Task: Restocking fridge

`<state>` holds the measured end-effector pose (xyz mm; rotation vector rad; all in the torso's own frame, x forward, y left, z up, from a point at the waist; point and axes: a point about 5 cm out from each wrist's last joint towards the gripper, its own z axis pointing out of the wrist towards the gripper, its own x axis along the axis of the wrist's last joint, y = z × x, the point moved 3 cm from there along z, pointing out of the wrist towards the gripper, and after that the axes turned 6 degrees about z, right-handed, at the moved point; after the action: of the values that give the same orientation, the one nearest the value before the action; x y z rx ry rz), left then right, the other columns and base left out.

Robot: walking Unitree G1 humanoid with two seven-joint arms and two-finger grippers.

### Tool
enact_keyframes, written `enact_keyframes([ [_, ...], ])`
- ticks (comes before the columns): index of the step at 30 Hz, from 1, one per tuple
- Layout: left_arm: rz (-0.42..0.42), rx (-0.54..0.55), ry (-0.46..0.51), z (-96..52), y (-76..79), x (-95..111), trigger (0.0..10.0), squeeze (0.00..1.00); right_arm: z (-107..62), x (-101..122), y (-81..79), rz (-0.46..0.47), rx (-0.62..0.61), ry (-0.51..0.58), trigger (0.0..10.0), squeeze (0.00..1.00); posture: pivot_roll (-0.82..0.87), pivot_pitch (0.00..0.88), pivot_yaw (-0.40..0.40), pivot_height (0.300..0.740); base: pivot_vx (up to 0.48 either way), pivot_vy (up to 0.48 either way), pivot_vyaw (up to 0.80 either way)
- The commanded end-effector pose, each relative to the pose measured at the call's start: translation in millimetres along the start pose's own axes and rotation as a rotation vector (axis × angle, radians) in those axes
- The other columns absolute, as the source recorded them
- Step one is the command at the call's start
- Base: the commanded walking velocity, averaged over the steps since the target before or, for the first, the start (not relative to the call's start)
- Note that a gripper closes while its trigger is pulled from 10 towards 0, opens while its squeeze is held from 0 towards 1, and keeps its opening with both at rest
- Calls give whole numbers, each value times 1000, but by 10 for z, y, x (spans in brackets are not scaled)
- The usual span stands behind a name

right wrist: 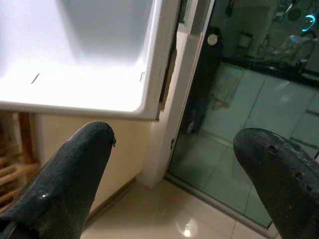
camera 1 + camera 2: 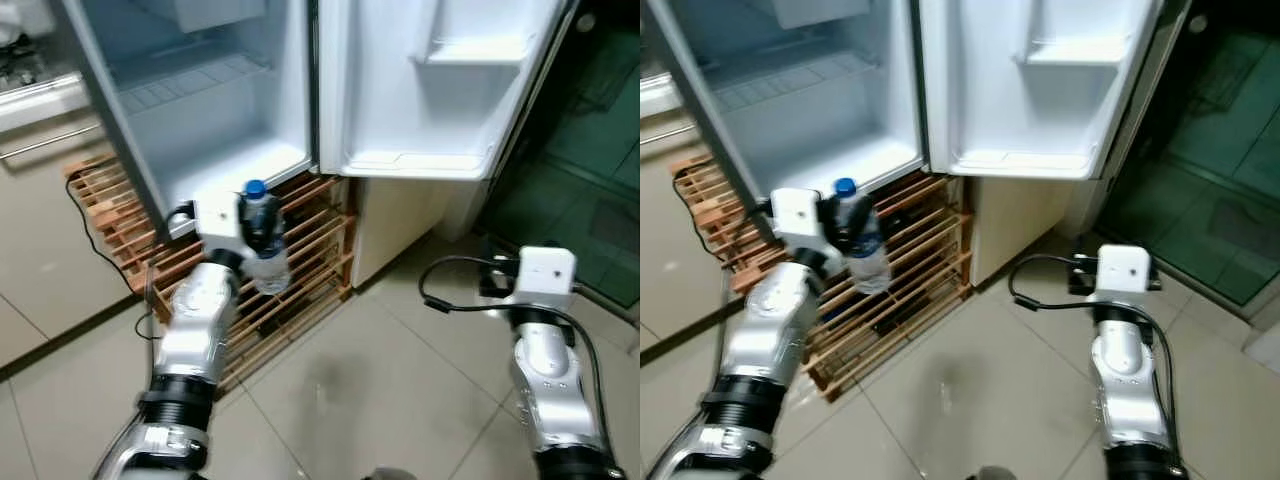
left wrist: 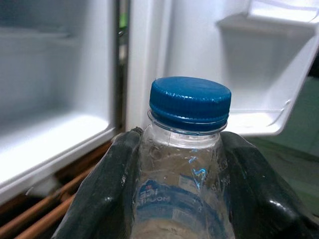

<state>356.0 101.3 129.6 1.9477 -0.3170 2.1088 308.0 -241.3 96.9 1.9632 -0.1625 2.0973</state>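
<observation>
A clear water bottle (image 2: 262,240) with a blue cap (image 3: 190,102) stands upright in my left gripper (image 2: 258,228), which is shut on its neck and shoulders. The bottle hangs just below and in front of the open fridge's lower shelf (image 2: 210,130). In the left wrist view the black fingers (image 3: 102,194) press both sides of the bottle (image 3: 182,194). My right gripper (image 1: 174,174) is held low at the right, open and empty, facing the dark glass door beside the open fridge door (image 2: 440,90).
The fridge stands on a wooden slatted rack (image 2: 290,270) on the tiled floor (image 2: 380,380). The open door's shelves (image 2: 475,50) are bare. A black cable (image 2: 85,215) trails over the rack. Dark glass panels (image 2: 590,140) stand at the right, a counter (image 2: 40,100) at the left.
</observation>
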Motion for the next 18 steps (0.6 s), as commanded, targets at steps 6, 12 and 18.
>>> enact_keyframes([
  [6, 22, 21, 45, 51, -103, 139, 10000, 0, 49, 48, -192, 18, 49, 15, 10000, 125, -114, 0, 20, 740, 240, 0, -794],
  [12, 44, 50, 25, 86, -133, 124, 10000, 0, 70, 57, -209, 20, 52, 20, 10000, 122, -115, 0, 20, 740, 0, 0, -658],
  [18, 6, 25, 44, 116, -80, 158, 10000, 0, 100, 134, -273, 37, 76, 46, 10000, 110, -117, 0, 18, 740, 0, 0, 0],
])
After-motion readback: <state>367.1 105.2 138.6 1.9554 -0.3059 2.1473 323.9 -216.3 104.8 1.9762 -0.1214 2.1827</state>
